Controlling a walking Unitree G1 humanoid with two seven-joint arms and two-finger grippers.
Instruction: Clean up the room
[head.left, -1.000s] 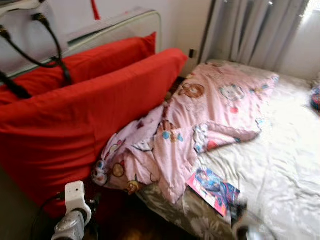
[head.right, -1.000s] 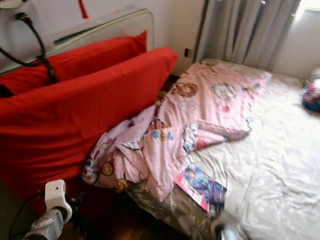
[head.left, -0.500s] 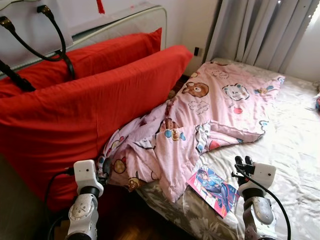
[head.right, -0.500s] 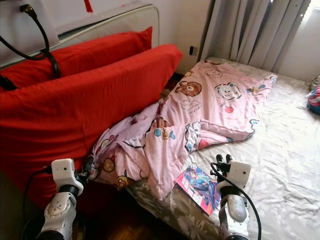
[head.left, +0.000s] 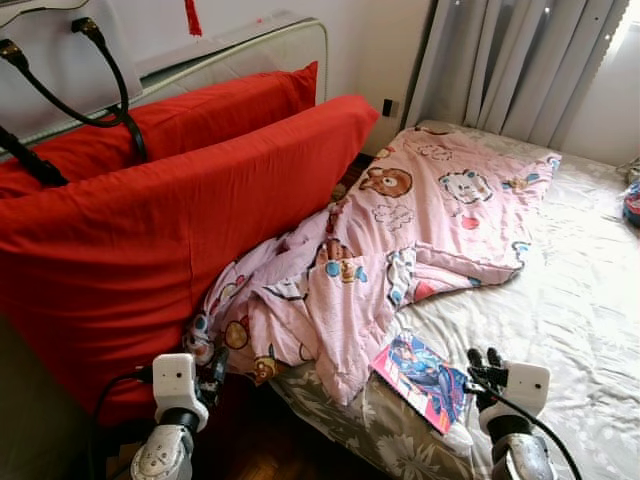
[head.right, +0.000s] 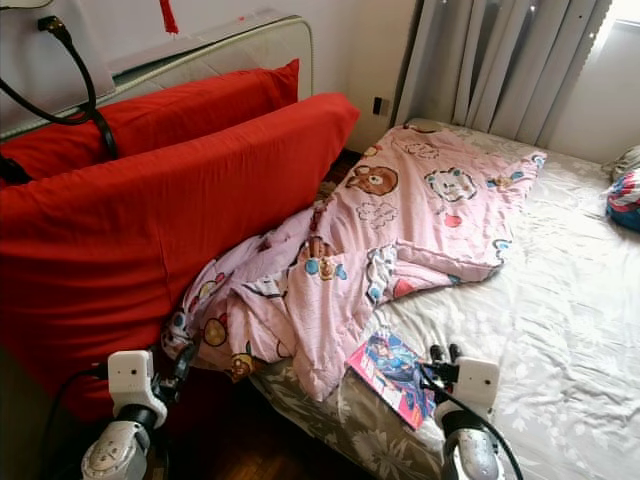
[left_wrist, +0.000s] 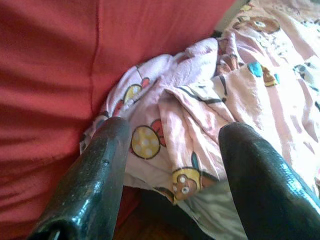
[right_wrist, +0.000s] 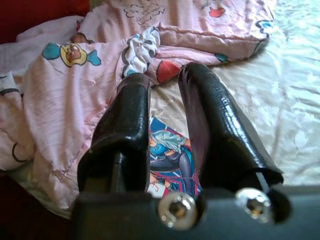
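Mess everywhere on the bed (head.left: 590, 290): pink blanket (head.left: 400, 250) crumpled and spilling off the edge, picture book (head.left: 425, 368) beside it, left end effector (left_wrist: 172, 165) wide open, right end effector (right_wrist: 165, 120) a little open, both empty.

Silver arms, white boxy wrist blocks, black cables; left gripper (left_wrist: 170, 165) and right gripper (right_wrist: 165, 100) glossy black fingers, two silver screws.

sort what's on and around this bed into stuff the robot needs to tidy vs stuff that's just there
To tidy:
- crumpled pink cartoon-print blanket
- colourful comic magazine at the bed's edge
- left gripper, right gripper, both open, empty

Just there:
- big red cushions
- grey curtains
- cream floral bedsheet
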